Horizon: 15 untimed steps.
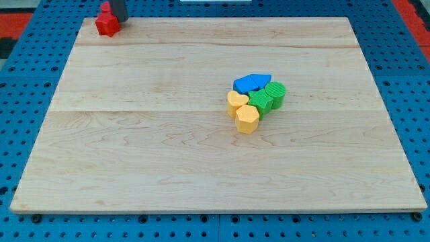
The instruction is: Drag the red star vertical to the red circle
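Nearest us, 2 yellow blocks (242, 112) huddle with 2 green blocks (270, 96) and 2 blue blocks (252, 83), right of centre on the wooden board (134, 168). Our tip (119, 19), cut off by the view's top, touches a red block (106, 21) at the top-left corner; its shape is unclear.
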Motion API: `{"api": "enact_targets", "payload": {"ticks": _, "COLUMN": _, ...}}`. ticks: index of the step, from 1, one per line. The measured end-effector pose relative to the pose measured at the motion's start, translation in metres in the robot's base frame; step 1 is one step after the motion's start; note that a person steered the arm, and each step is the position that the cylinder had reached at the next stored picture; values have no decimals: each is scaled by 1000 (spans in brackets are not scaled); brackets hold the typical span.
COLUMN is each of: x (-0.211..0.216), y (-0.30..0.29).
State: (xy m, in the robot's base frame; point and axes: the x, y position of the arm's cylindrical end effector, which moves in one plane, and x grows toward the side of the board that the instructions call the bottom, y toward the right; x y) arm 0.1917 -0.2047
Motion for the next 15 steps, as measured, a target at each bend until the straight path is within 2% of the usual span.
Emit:
{"api": "enact_targets", "payload": {"ticks": 6, "x": 0, "y": 20}}
{"api": "enact_targets", "payload": {"ticks": 7, "x": 1, "y": -9}}
{"api": "enact_targets", "payload": {"ticks": 8, "x": 18, "y": -19}}
{"api": "enact_targets", "payload": {"ticks": 10, "x": 128, "y": -22}}
{"api": "enact_targets", "payload": {"ticks": 11, "x": 162, "y": -46}}
{"api": "enact_targets", "payload": {"ticks": 12, "x": 128, "y": -99}}
{"api": "enact_targets", "payload": {"ticks": 14, "x": 22, "y": -95}}
{"api": "enact_targets", "payload": {"ticks": 15, "x": 22, "y": -90}}
